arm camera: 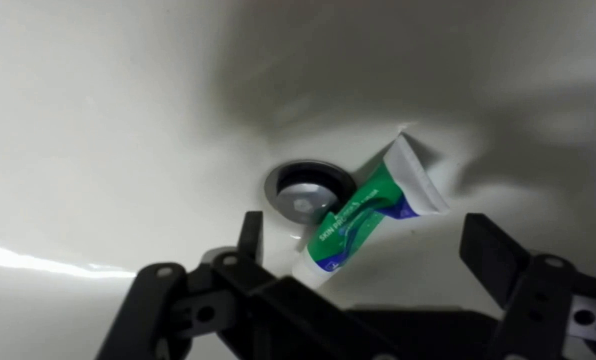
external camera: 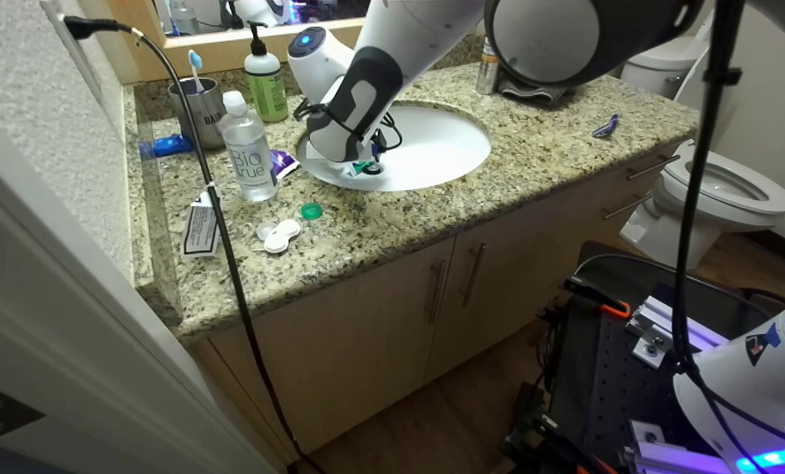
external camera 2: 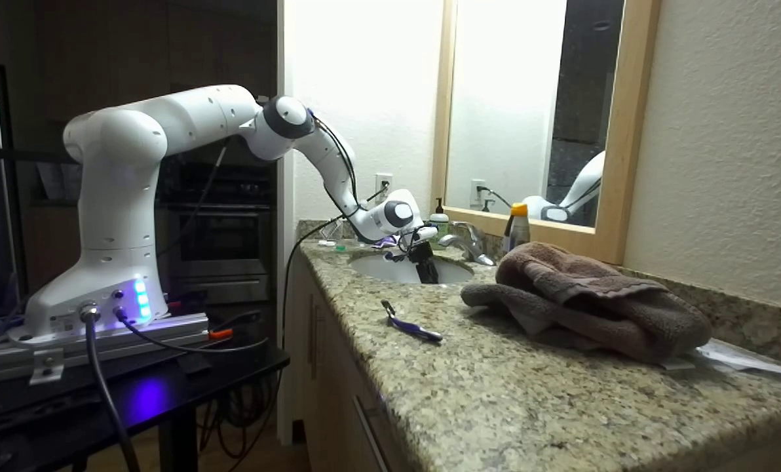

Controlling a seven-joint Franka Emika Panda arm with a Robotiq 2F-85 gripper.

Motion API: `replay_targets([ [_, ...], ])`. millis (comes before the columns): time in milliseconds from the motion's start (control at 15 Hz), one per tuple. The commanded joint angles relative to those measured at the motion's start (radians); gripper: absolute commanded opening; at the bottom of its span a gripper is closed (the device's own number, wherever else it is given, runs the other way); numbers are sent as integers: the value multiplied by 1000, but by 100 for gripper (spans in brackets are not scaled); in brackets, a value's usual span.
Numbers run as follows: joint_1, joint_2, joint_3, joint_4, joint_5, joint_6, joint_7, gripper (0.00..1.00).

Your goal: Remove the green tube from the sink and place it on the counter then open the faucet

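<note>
Inside the white sink (external camera: 445,145), the green tube (arm camera: 353,220) lies slantwise beside the round drain (arm camera: 308,192); its flat white end points away and its white cap is nearer to me. An exterior view also shows part of the tube (external camera: 361,167) under the wrist. My gripper (arm camera: 364,217) stands open above it, one finger (arm camera: 252,235) on the cap side and the other finger (arm camera: 495,260) well clear on the right; neither visibly touches it. The chrome faucet (external camera 2: 470,244) rises behind the basin, past the gripper. Speckled granite counter (external camera: 392,224) surrounds the sink.
A clear bottle (external camera: 247,155), green soap bottle (external camera: 267,85), metal cup (external camera: 201,112) and lens case (external camera: 282,236) stand or lie at one end. A razor (external camera 2: 411,324) and brown towel (external camera 2: 587,301) occupy the opposite side. The mirror (external camera 2: 508,131) backs the counter.
</note>
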Motion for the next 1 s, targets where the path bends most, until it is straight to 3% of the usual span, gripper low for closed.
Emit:
replay_targets([
  [0, 3, 4, -4, 3, -4, 3, 2, 100],
  [133, -5, 5, 6, 9, 8, -19, 1, 100],
  [333, -67, 9, 73, 57, 78, -151, -26, 100],
  [400, -22, 3, 28, 17, 39, -85, 5, 100],
  [867, -31, 7, 31, 28, 42, -97, 10, 100],
  [933, -34, 9, 29, 26, 41, -92, 11, 75],
])
